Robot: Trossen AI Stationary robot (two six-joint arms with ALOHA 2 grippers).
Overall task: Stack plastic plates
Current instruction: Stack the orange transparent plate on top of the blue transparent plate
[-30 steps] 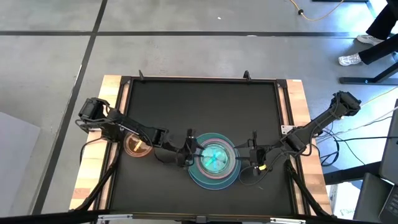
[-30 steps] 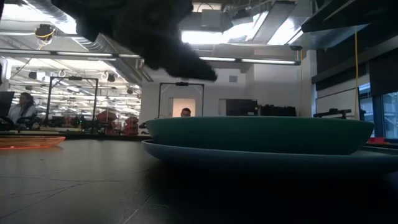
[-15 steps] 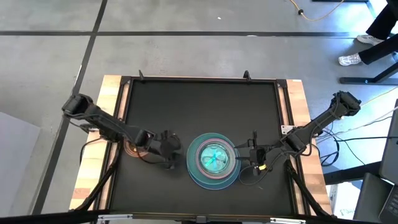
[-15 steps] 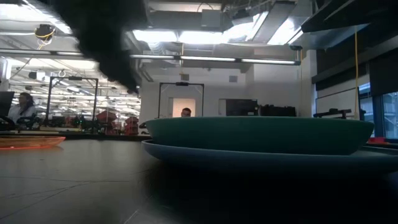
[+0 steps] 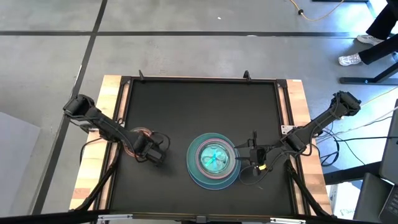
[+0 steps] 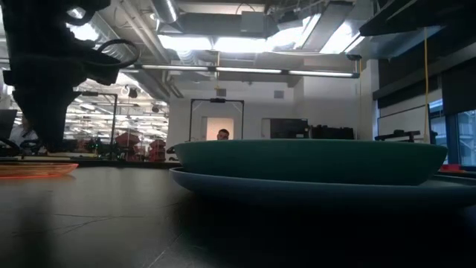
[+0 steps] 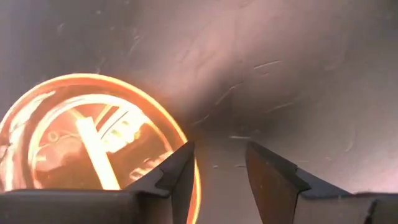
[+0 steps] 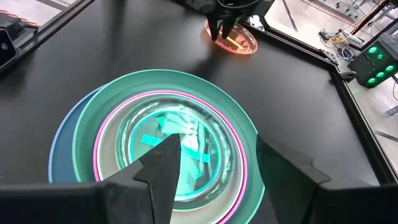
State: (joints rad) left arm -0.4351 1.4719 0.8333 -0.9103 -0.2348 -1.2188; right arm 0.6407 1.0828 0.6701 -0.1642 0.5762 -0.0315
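Left hand (image 7: 217,171) above small translucent orange plastic plate (image 7: 87,134).
Fingers narrowly parted, empty; rim beside one fingertip. Off-centre closure could flip plate.

We see glossy plastic plates (image 8: 168,155), a translucent orange plate (image 7: 81,149), and a matt black scuffed worktop (image 5: 199,112) edged in wood.

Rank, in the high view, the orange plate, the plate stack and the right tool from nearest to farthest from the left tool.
1. The orange plate, at the table's left edge, right beside the left tool.
2. The plate stack, at the table's centre front, to the left tool's right.
3. The right tool, just past the stack's far right rim.
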